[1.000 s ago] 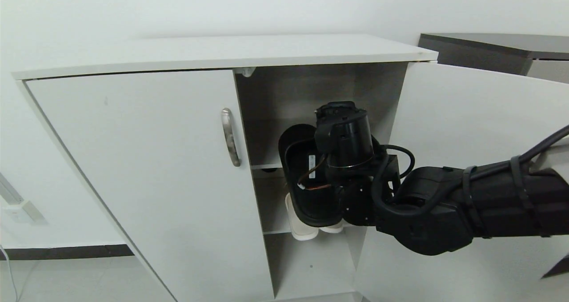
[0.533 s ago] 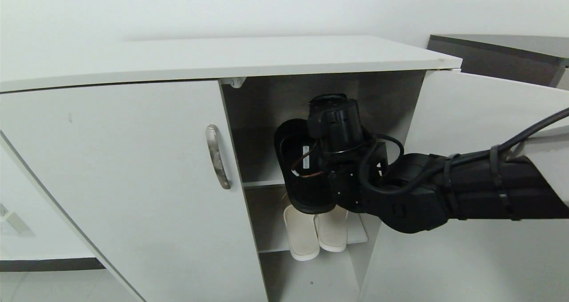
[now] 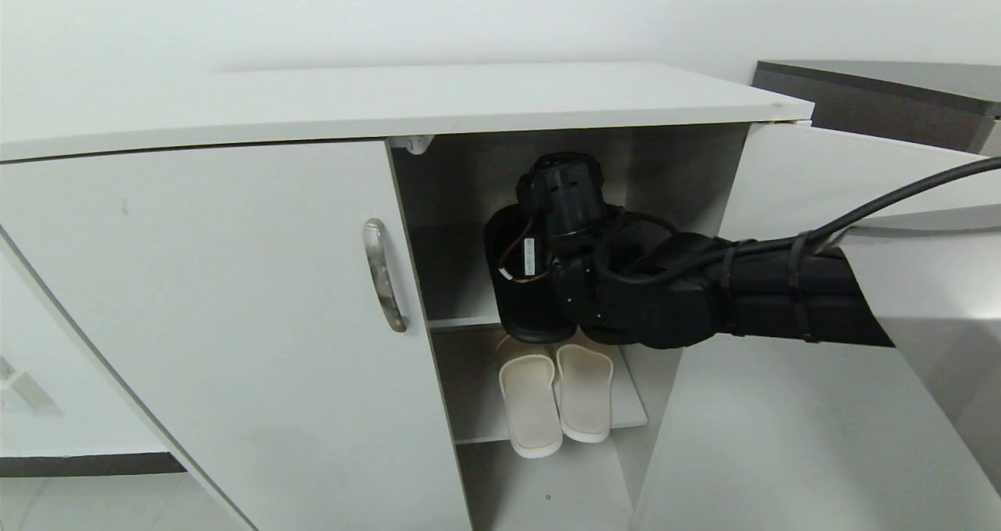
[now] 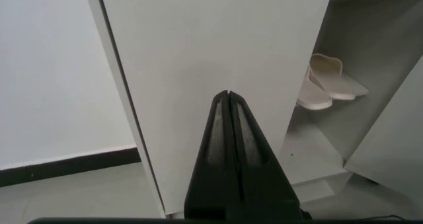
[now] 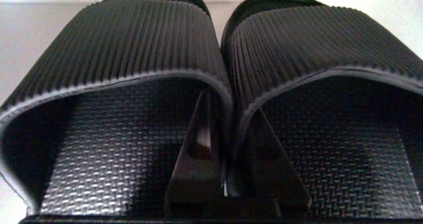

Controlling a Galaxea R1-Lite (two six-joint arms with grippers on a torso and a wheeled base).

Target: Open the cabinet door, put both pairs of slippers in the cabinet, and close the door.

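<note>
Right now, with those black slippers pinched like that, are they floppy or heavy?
Probably light: the right fingers hold both black slippers by a pinch on their inner edges. Likely fairly stiff, since they stay nearly level without visible sagging. The ribbed straps and textured footbeds suggest decent grip.

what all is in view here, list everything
cabinet: 1, white, against the wall
right door: 1, white, swung open
left door: 1, white, closed
door handle: 1, silver, on left door
cream slippers: 1 pair, cream, side by side on lower shelf
black slippers: 1 pair, black, held at upper compartment
tabletop: 1, dark grey, beyond cabinet's right
left end effector: 1, black, shut, low before left door
right end effector: 1, black, shut on black slippers
</note>
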